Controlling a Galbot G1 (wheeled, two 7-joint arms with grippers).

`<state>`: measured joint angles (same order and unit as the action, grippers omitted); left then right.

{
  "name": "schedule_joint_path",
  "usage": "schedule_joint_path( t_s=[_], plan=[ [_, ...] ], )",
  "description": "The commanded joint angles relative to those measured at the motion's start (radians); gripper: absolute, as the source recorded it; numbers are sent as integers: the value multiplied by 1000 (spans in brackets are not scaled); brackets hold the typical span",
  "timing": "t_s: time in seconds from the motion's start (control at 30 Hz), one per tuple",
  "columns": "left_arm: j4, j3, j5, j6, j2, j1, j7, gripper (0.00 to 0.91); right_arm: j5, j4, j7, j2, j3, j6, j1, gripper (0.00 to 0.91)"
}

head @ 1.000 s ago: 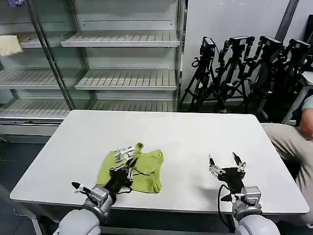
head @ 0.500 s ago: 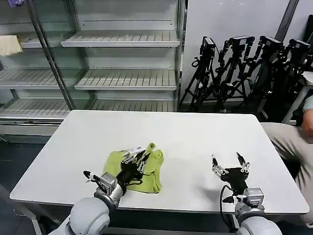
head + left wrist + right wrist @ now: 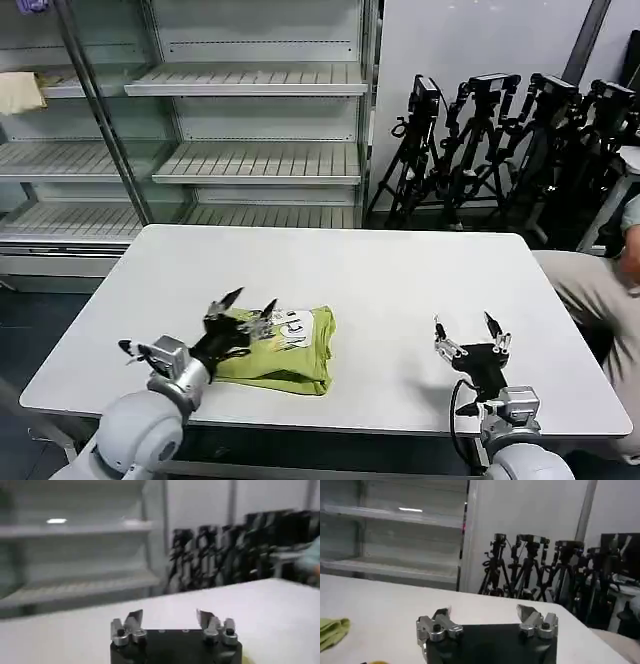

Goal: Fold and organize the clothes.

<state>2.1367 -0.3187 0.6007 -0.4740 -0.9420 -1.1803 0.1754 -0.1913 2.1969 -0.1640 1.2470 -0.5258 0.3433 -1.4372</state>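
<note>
My L gripper (image 3: 242,303), jaws apart, sits at the folded shirt (image 3: 285,352); a snag could undo the fold. R gripper (image 3: 468,331) idle, jaws apart.

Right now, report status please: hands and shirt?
Left hand open, at T-shirt's left edge. Right hand open, idle over table. T-shirt folded. Nothing in the way.

White table (image 3: 380,270) is carrying one thing, a lime T-shirt (image 3: 285,352) lying folded into a compact bundle near the front edge, left of centre, with a white printed patch facing up on top.
</note>
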Motion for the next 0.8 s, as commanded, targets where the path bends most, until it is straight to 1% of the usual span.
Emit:
schedule_joint_path(
  t_s=[0.03, 0.33, 0.37, 0.4, 0.6, 0.8],
  plan=[
    [-131, -133, 99, -104, -16, -117, 66, 907, 2, -15, 1, -15, 11, -14, 1, 907],
    [-180, -53, 92, -104, -69, -71, 77, 907, -13, 3, 1, -42, -18, -26, -9, 907],
    [-177, -53, 92, -104, -71, -72, 77, 322, -14, 4, 1, -42, -20, -25, -9, 907],
    [-172, -50, 91, -104, -73, -75, 77, 10, -15, 5, 2, -43, -23, -26, -9, 907],
    [-151, -41, 129, -102, -85, -68, 61, 10, -16, 4, 3, -45, -26, -30, -9, 907],
    [-154, -35, 115, -102, -87, -68, 49, 20, -20, -7, 5, -42, -20, -38, -3, 907]
  ],
)
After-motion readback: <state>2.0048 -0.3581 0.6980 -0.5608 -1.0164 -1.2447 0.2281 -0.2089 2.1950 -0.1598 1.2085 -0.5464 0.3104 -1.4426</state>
